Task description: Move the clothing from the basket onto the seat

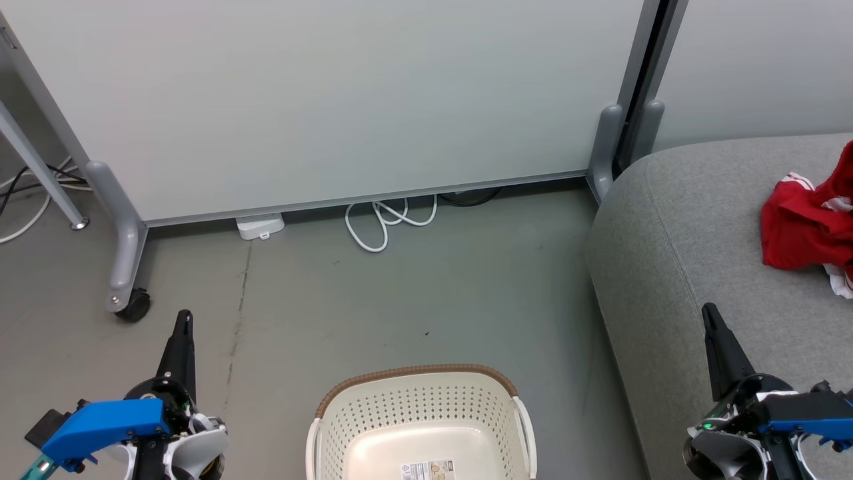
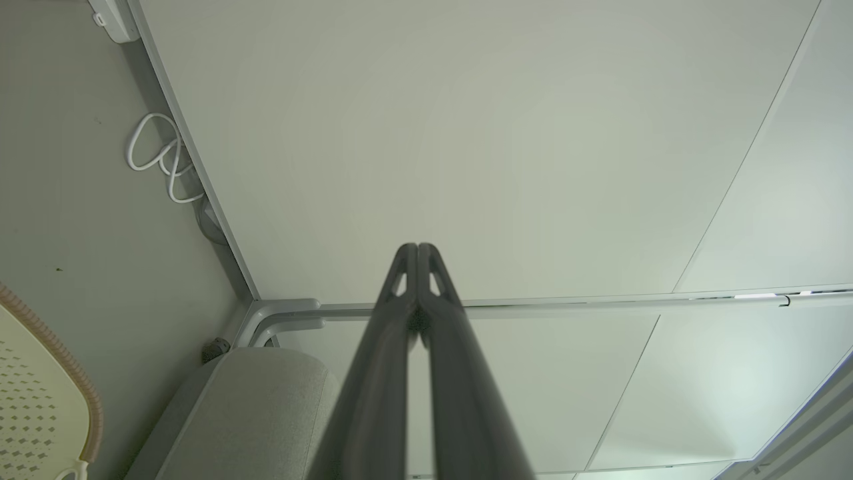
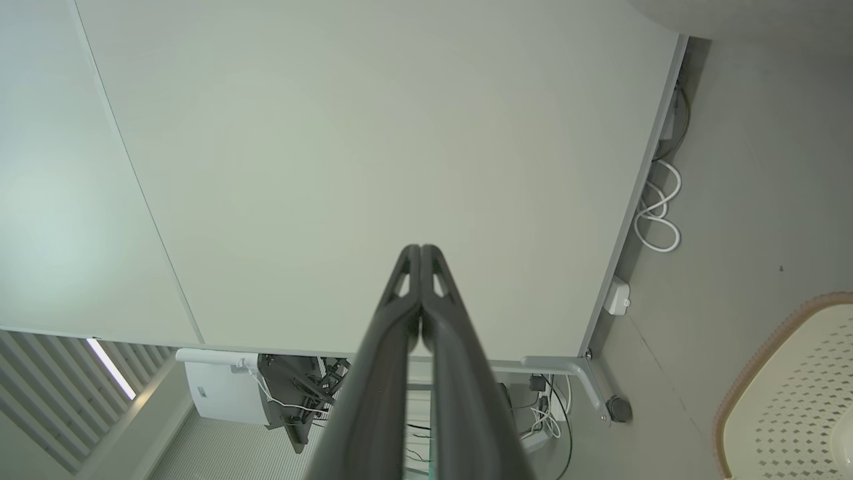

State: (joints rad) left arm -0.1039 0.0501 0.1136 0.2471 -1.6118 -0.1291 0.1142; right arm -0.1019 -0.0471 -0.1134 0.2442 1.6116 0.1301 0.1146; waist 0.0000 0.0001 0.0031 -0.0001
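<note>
Clothing [image 1: 803,227] lies as a crumpled red heap with white striped trim at the right edge of the head view. It rests on the seat [image 1: 673,267], well in from the rounded front, and is partly cut off by the frame. At bottom centre the basket [image 1: 416,371] shows a bare cream floor and a label sticker [image 1: 430,470], though its nearest part runs under the lower edge. Left fingers [image 1: 181,347] at lower left and right fingers [image 1: 721,357] at lower right are each pressed together with nothing between them, and both wrist views show the tips touching. The job looks close to done, so the sensible step is a check: tilt the head to see the hidden part of the basket and the whole heap before stopping. If a garment is left, open wide before descending, come down mid-basket clear of the brown rim, pinch a thick fold, and release it beside the heap, away from the seat's edge.
</note>
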